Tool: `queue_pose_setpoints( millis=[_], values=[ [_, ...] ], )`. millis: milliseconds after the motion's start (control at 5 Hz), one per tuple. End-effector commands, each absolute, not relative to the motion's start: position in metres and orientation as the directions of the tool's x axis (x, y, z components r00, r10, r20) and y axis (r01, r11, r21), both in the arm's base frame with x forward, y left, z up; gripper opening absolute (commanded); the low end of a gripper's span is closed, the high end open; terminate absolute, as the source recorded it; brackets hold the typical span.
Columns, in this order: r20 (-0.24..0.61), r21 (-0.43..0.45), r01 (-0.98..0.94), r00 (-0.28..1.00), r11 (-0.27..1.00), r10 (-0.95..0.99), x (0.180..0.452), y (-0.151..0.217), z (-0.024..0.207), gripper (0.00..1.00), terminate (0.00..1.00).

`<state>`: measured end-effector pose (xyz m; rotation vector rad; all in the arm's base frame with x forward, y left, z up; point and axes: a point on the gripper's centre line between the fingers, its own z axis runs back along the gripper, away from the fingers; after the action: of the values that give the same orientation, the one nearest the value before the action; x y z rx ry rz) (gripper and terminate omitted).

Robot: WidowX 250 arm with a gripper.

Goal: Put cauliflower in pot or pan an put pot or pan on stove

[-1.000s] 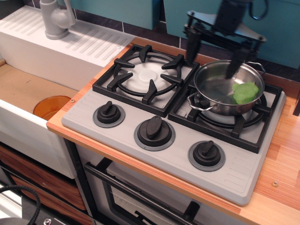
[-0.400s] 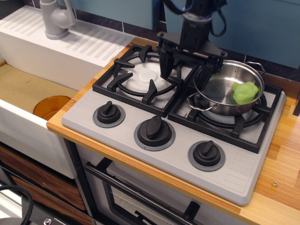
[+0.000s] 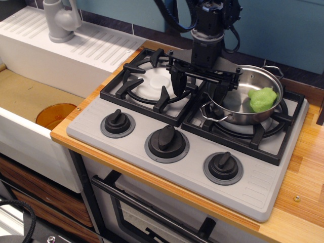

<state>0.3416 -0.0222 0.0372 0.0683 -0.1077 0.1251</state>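
Note:
The shiny steel pot [image 3: 238, 104] sits on the right burner of the grey stove [image 3: 152, 119]. The lime-green cauliflower [image 3: 262, 99] lies inside the pot against its right wall. My gripper [image 3: 204, 87] hangs low over the pot's left rim with its jaws spread wide. One finger [image 3: 177, 83] is over the left burner grate. The other finger [image 3: 229, 86] reaches down inside the pot. The pot's left loop handle [image 3: 210, 112] shows just below the gripper. The gripper holds nothing.
Three black knobs [image 3: 166, 139] line the stove's front. An orange bowl [image 3: 55, 114] lies in the sink at left. A grey faucet [image 3: 59, 20] stands on the white drainboard behind it. The wooden counter [image 3: 304, 172] runs to the right of the stove.
My gripper has moved left from above the pot's back and come down to straddle the pot's left rim. The pot and cauliflower have shifted slightly.

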Motion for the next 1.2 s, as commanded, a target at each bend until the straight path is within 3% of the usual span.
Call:
queue_pose_setpoints(
  millis=[0, 400, 1000],
  values=[
    [0.149, 0.074, -0.165, 0.977, 0.984, 0.152, 0.341, -0.04, 0.044, 0.0, 0.0],
    [0.145, 0.083, -0.178, 0.976, 0.98, 0.165, 0.342, -0.051, 0.046, 0.0, 0.0],
    [0.068, 0.135, -0.156, 0.987, 0.978, 0.148, 0.338, -0.039, 0.092, 0.0, 0.0]
  ],
)
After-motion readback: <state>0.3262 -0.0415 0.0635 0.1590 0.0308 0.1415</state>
